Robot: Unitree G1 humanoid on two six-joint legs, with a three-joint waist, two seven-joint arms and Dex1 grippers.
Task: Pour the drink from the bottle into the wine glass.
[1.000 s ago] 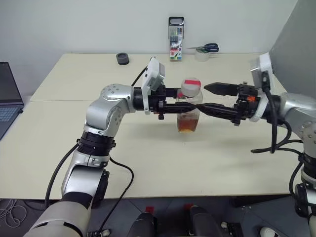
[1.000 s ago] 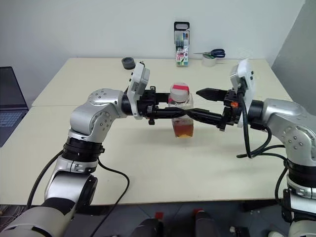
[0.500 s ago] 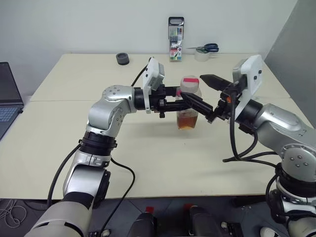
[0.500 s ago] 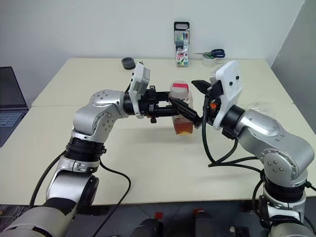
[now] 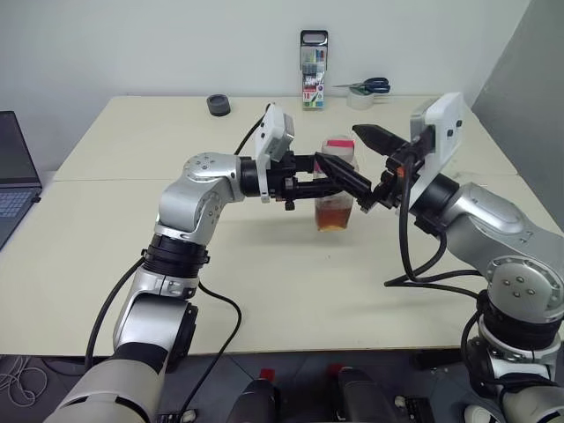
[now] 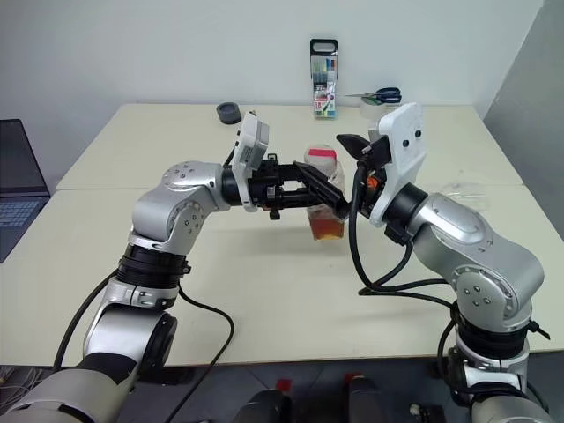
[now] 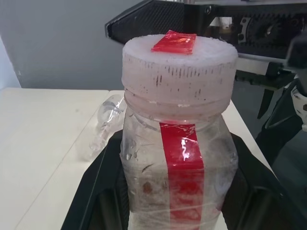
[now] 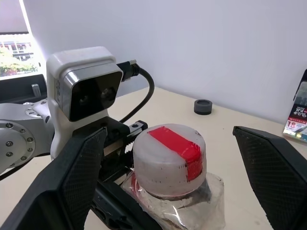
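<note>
The bottle point(image 5: 337, 187) is clear plastic with a white cap point(image 7: 180, 62) and a red strip, and it is held just above the table. The amber drink point(image 5: 333, 217) fills its lower part. My left gripper point(image 5: 338, 181) reaches in from the left and is shut on the bottle's body below the cap. My right gripper point(image 8: 169, 130) comes from the right and stands open, with one finger point(image 8: 76, 177) on each side of the cap, apart from it. The wine glass point(image 7: 103, 125) shows faintly on the table beyond the right arm and seems to lie on its side.
A marker pack point(image 5: 314, 72) stands at the table's far edge, with scissors point(image 5: 367, 85) on a tape roll point(image 5: 357, 99) to its right. A small black round thing point(image 5: 218, 104) sits at the back left. A laptop point(image 5: 12, 172) is off the left edge.
My right arm swung in to the left and turned, bringing its open fingers from beside the bottle to either side of the cap. The left gripper and the bottle stayed put.
</note>
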